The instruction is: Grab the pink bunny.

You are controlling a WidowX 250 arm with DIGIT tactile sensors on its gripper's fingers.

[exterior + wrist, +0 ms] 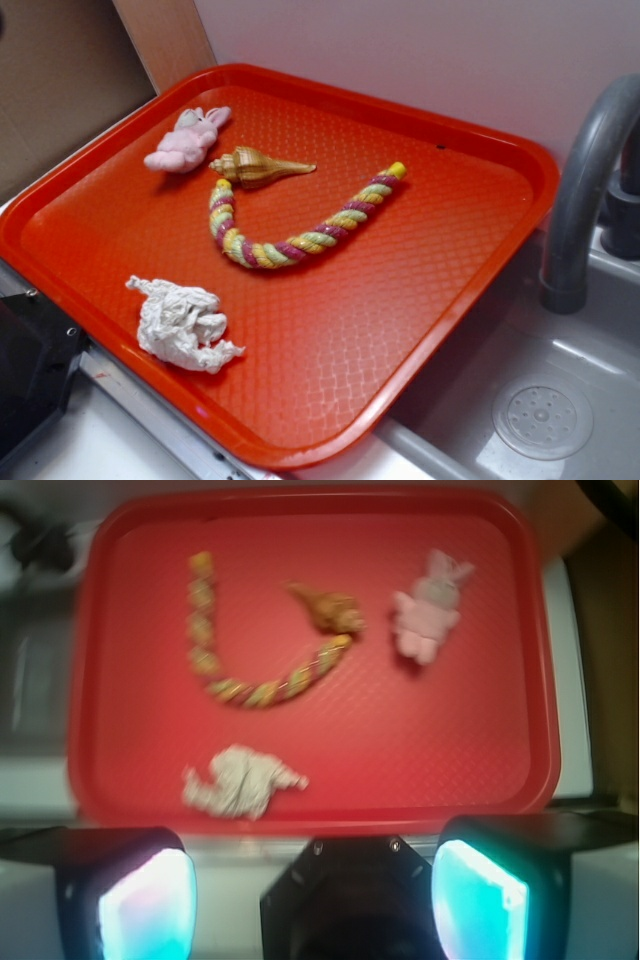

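Observation:
The pink bunny (pixel 187 141) lies on its side at the far left of the red tray (pixel 420 330), ears toward the back. In the wrist view the pink bunny (pixel 430 608) sits upper right on the tray (pixel 440 750). My gripper (pixel 313 900) hangs well above the tray's near edge, open, its two glowing pads wide apart with nothing between them. It is far from the bunny. The gripper does not show in the exterior view.
A tan seashell (pixel 256 166) lies right beside the bunny. A striped rope (pixel 300 228) curves across the tray's middle, and a crumpled white paper wad (pixel 183 323) sits near the front. A grey sink (pixel 540 400) and faucet (pixel 585 180) stand to the right.

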